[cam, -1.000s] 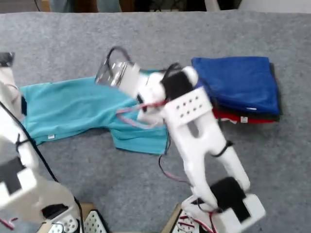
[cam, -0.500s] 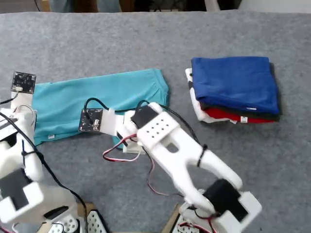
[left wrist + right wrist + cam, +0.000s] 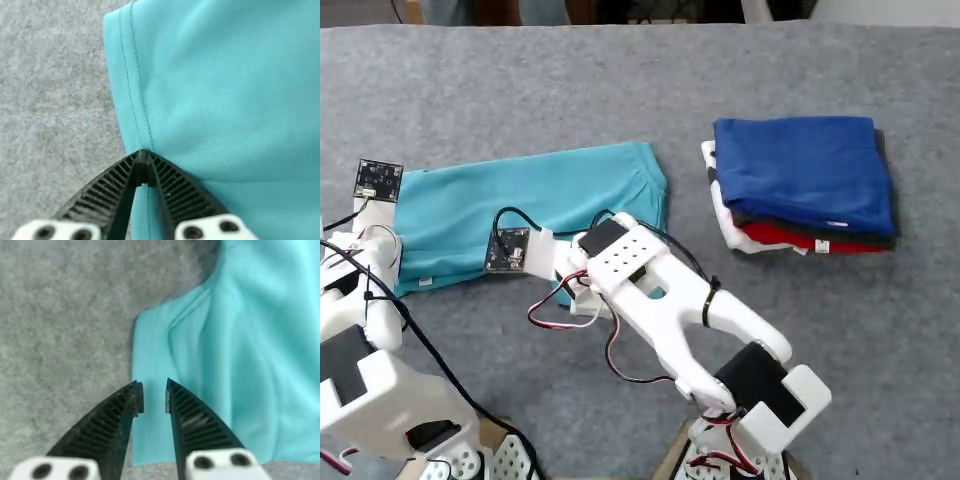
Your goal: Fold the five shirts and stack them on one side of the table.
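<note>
- Shirt, teal [image 3: 530, 195], high view: flat beside the folded stack [image 3: 805, 180], not touching it. A second ago my right arm [image 3: 650, 290] hung over its stack-side end; now it sits low at the long edge, farther from the stack. Lengthwise fold judged done.
- Left wrist view: my left claw [image 3: 142, 156] clenched on the hem, at the end farthest from the stack.
- Right wrist view: my right claw [image 3: 151, 390] released, slightly parted over a loose flap. Cross fold judged next.

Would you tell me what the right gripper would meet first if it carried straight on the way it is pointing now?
Most likely the teal shirt: the right gripper, jaws slightly apart, points at the cloth's edge beside the grey table cover. Its height above is unclear.
</note>
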You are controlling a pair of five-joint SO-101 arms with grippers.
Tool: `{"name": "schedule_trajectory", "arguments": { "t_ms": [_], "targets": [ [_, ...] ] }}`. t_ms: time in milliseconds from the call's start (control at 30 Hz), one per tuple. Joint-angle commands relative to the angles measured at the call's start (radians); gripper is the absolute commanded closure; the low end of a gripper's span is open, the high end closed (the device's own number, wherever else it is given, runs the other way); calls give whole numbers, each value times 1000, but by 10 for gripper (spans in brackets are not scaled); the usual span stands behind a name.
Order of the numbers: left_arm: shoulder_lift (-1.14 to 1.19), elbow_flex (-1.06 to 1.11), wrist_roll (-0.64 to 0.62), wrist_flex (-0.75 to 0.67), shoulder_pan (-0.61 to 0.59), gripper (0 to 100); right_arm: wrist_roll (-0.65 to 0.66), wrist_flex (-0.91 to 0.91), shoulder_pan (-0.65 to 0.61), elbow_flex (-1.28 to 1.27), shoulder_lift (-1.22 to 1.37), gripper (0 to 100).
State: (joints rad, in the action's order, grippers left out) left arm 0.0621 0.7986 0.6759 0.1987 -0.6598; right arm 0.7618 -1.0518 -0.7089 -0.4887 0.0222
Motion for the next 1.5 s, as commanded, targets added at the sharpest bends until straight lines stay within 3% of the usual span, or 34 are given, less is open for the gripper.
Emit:
{"name": "schedule_trajectory", "arguments": {
  "t_ms": [0, 200, 600, 767, 1033, 1200, 1367, 1467],
  "targets": [
    [-3, -28, 9, -11, -2, 970, 5, 52, 34, 2, 8, 906],
    [-3, -27, 9, -11, -4, 970, 2, 57, 63, 67, 97, 853],
    [-3, -28, 9, -11, -4, 970, 6, 9, 72, 177, 209, 857],
    [-3, -28, 9, -11, -4, 970, 6, 11, 89, 183, 208, 983],
    [-3, -28, 9, -11, -4, 970, 6, -11, 155, 274, 206, 985],
    [-3, -28, 9, -11, -4, 970, 6, -163, 149, 392, 211, 984],
    [-3, -28, 9, -11, -4, 970, 8, -203, 126, 398, 214, 974],
    [-3, -28, 9, -11, -4, 970, 8, -198, 87, 344, 216, 901]
  ]
}}
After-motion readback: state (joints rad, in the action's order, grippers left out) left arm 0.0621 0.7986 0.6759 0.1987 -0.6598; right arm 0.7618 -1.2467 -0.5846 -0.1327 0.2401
